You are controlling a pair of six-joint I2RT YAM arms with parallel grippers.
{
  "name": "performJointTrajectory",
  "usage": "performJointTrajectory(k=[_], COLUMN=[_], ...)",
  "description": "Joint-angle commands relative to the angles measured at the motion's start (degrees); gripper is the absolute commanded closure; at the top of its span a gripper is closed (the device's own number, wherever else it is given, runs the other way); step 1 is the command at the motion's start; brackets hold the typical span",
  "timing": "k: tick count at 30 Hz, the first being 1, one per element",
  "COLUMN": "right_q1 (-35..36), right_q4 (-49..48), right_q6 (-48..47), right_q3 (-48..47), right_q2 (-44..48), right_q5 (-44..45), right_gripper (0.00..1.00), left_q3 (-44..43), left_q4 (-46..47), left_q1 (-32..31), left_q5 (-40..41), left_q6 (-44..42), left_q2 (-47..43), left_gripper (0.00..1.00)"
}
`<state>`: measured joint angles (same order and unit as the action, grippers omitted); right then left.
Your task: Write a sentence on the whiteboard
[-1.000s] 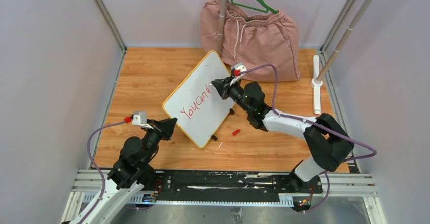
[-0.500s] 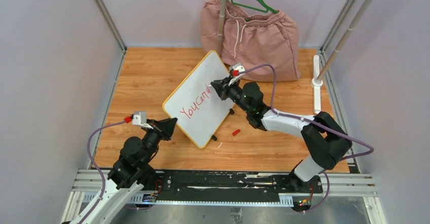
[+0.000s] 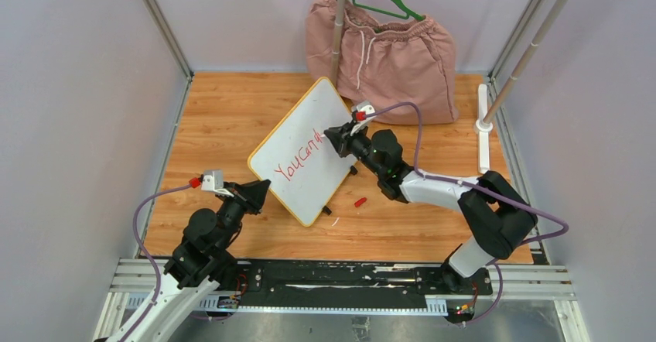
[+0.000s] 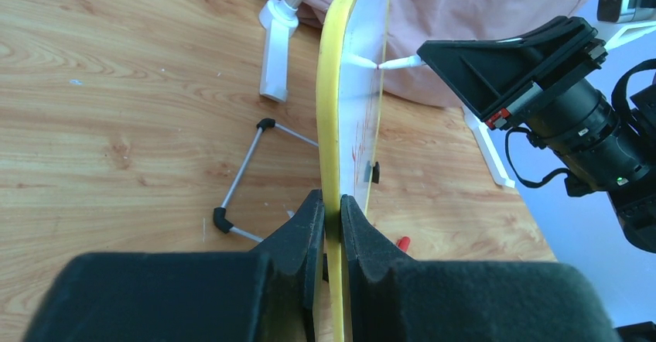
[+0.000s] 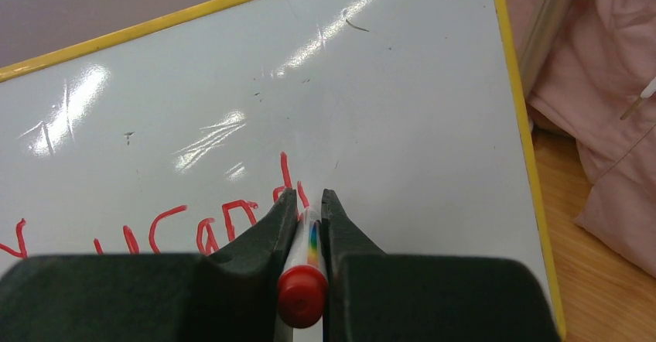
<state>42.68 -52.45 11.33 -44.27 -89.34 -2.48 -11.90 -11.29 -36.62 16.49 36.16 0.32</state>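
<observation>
The whiteboard (image 3: 303, 152) stands tilted on its wire feet in the middle of the wooden worktop (image 3: 216, 117), with pink shorts (image 3: 387, 48) hanging just beyond its far corner. The left fingers (image 4: 305, 230) are clamped on the yellow rim at its near-left edge, steadying it. The right fingers (image 5: 271, 234) are shut on a white marker (image 5: 311, 237), whose tip touches the writing face about midway along. The sentence (image 5: 201, 234) is unfinished: red letters reading roughly "YouCand" run up to the tip, and the face past them, towards the far-right edge, is bare. The main risk now is pressure. The board is held at only one rim, so a hard push from the tip could swing it about that clamp or walk its feet, and the next letters would go crooked. Too light a touch would let the tip skip and leave broken strokes. The marker is pinched on a smooth round barrel, so it may twist or slide back between the fingers and the tip would wander. The right fingers pass low over fresh ink and could smear the last letters. A loose red cap (image 3: 360, 201) lies beside the board's near-right edge and could be knocked away.
</observation>
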Motion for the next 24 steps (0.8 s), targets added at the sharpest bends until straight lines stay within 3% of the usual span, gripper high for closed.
performJointTrajectory(k=[1, 24], right_q1=[-1.2, 0.0], right_q4=[0.7, -1.2], right_q6=[0.0, 1.0], right_q3=[1.3, -2.2], right_q2=[1.0, 1.9], right_q5=[1.6, -2.8], right_gripper=[1.0, 1.0], left_q3=[-0.7, -0.4], left_q4=[-2.8, -2.6], left_q1=[-0.2, -0.2], left_q5=[1.1, 1.0], left_q6=[-2.7, -2.5], left_q2=[-1.6, -1.7], left_gripper=[1.0, 1.0])
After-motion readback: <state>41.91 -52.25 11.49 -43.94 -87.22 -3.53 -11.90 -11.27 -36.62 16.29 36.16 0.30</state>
